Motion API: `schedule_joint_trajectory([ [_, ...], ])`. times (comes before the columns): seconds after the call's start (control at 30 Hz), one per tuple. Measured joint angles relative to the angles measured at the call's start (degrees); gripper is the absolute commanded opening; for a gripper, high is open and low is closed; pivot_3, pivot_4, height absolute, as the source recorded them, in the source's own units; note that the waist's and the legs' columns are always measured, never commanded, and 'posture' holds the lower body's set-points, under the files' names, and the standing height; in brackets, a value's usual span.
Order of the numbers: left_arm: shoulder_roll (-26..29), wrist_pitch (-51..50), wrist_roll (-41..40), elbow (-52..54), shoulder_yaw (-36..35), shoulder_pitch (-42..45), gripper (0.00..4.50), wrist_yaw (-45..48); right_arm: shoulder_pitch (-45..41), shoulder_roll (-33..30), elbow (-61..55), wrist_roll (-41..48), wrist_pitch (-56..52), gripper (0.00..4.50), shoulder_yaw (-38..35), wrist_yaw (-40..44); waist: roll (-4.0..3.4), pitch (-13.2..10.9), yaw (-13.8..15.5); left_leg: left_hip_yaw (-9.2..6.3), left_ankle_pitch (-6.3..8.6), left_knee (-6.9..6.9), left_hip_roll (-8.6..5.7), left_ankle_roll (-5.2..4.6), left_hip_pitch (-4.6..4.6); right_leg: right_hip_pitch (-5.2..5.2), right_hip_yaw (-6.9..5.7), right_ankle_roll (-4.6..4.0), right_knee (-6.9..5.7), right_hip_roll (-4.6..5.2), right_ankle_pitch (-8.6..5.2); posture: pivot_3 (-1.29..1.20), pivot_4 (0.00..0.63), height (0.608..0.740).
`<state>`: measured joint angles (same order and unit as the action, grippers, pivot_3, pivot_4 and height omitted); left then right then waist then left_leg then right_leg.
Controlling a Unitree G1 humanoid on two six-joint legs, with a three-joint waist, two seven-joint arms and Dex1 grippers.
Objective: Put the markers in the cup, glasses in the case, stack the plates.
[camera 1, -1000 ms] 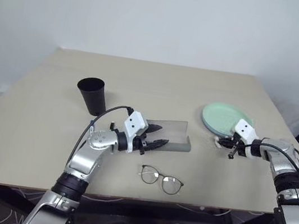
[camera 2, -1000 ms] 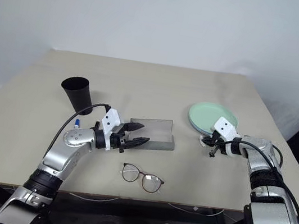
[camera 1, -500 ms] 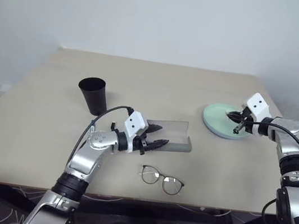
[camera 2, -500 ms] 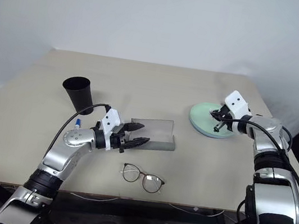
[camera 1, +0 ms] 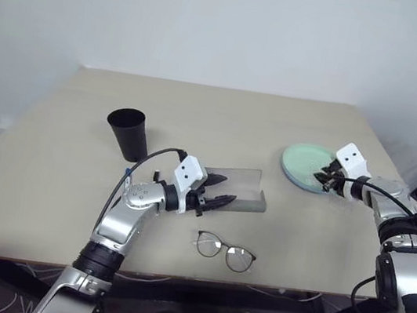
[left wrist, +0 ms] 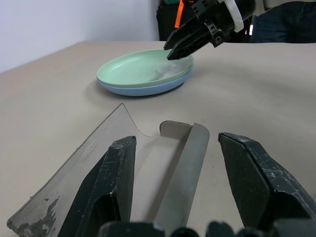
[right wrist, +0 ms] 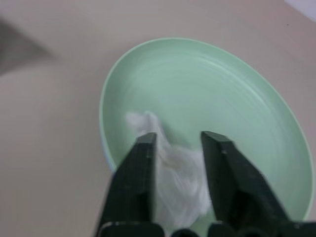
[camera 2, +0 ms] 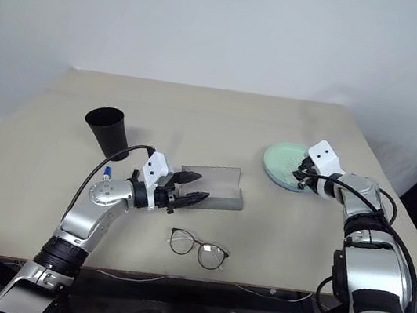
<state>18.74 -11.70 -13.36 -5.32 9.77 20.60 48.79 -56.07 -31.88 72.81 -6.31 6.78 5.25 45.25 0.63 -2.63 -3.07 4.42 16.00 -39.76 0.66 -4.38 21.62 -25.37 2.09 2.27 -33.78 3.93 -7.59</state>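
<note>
Right gripper (right wrist: 178,148) over plates (right wrist: 237,98) (stacked) — fingers parted.

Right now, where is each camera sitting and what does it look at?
Head eyes: high up, looking down at the table, cup, case, glasses; both arms show.
Left wrist: low over the case, facing the plates; own open jaws show, with the right gripper beyond.
Right wrist: above the green plate and white scrap.
All share the plates.
</note>
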Motion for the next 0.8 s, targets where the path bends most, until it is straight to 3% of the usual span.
schedule_joint_trajectory([
  [0.13,0.01,0.00,0.00,0.00,0.00,0.00,2.80,0.02,-0.02,0.01,0.00,-0.02,0.02,3.71,-0.09,0.61,-0.01,0.00,0.02,-0.01,0.00,0.00,0.00,0.00,0.01,0.00,0.00,0.00,0.00,0.00,0.00,0.00,0.000,0.732],
  [0.4,0.13,0.00,-0.01,0.00,0.00,0.00,2.80,0.48,-0.01,-0.01,-0.95,0.42,2.29,3.71,-1.40,3.11,-0.01,0.00,-0.02,0.00,0.00,0.00,0.00,0.00,0.00,0.00,0.00,0.00,0.00,0.00,0.00,0.00,0.000,0.732],
  [0.63,2.22,-0.14,-0.10,-0.07,0.04,0.52,2.80,3.44,1.93,-0.15,-10.33,5.18,4.97,3.71,-4.21,14.40,-0.02,0.01,0.03,-0.04,0.00,0.00,0.01,0.00,0.00,0.01,-0.02,0.01,-0.01,-0.02,0.00,0.00,0.000,0.732],
  [0.8,4.99,-0.25,-0.14,-2.44,0.28,3.00,2.80,7.85,8.70,-0.66,-21.68,10.89,2.72,3.71,-4.96,24.95,-0.02,0.01,0.10,-0.14,0.01,0.00,-0.01,0.00,0.04,0.04,-0.03,0.01,0.00,0.00,0.00,0.00,0.000,0.732],
])
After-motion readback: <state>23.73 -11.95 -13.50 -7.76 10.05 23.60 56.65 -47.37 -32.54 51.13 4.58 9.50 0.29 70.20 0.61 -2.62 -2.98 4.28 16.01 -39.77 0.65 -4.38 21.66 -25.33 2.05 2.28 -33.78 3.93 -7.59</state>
